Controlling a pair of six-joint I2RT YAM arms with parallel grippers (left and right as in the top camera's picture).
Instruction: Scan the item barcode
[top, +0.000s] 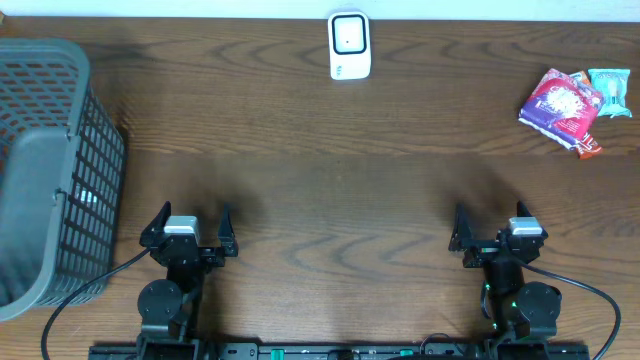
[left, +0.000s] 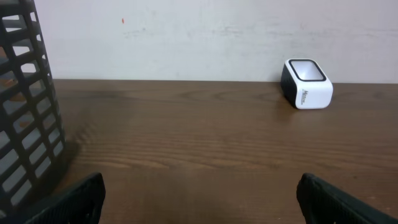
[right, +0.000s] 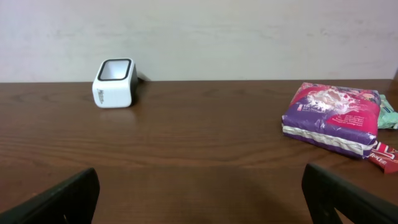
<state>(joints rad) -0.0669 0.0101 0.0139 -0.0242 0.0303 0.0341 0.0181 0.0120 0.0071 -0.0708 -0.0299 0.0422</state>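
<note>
A white barcode scanner (top: 349, 45) with a dark window stands at the far middle of the table; it shows in the left wrist view (left: 306, 84) and the right wrist view (right: 114, 83) too. A purple snack packet (top: 561, 103) (right: 333, 118) lies at the far right on a red packet (top: 588, 146), beside a teal packet (top: 610, 91). My left gripper (top: 191, 225) (left: 200, 199) is open near the front edge, nothing between its fingers. My right gripper (top: 492, 225) (right: 200, 199) is open too, empty, far short of the packets.
A tall grey mesh basket (top: 55, 170) (left: 28, 118) stands at the left edge, close beside the left arm. Cables trail from both arm bases along the front edge. A pale wall runs behind the table.
</note>
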